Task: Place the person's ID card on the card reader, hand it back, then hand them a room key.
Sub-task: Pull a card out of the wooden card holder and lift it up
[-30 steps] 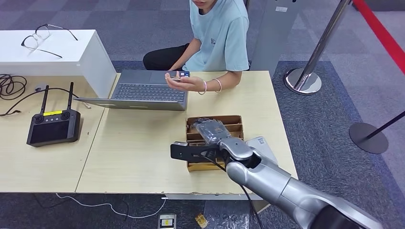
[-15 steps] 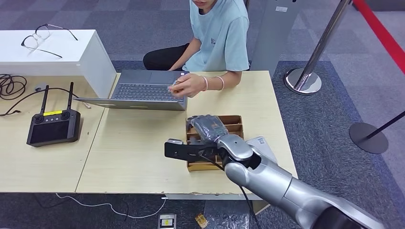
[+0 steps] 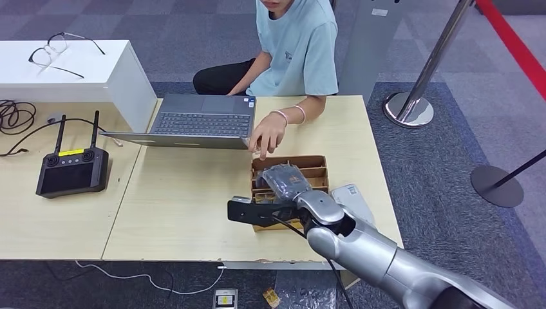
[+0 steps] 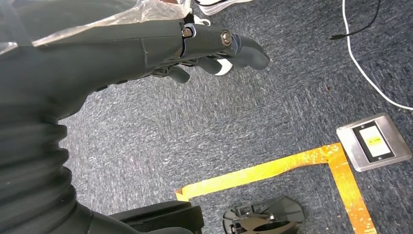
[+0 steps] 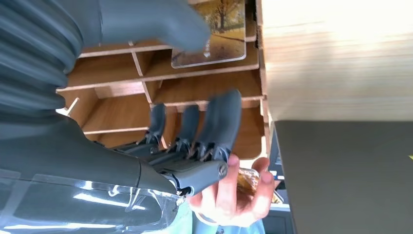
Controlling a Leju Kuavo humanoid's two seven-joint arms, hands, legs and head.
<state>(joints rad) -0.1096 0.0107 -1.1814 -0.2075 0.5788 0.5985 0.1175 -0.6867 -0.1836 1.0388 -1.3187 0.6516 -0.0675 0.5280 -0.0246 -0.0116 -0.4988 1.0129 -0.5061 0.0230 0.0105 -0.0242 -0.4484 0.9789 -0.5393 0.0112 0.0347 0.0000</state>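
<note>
My right hand hovers over a wooden compartment box on the table, palm down, fingers stretched out and holding nothing. In the right wrist view its fingers reach across the dividers. The thumb lies by a room key card printed with autumn trees, which lies in one compartment. The person's hand reaches to the box's far edge. Seen from the right wrist, that hand has a brownish card-like piece at its fingers. My left hand hangs over the carpet with nothing in it.
A white flat device lies right of the box. An open laptop sits at the table's far side, with a black remote controller and cables to the left. Glasses rest on a white stand. Stanchions stand at the right.
The person's hand has come down from above the laptop, where it held a card, to the far edge of the box. My right hand has stayed over the box, shifting only slightly.
</note>
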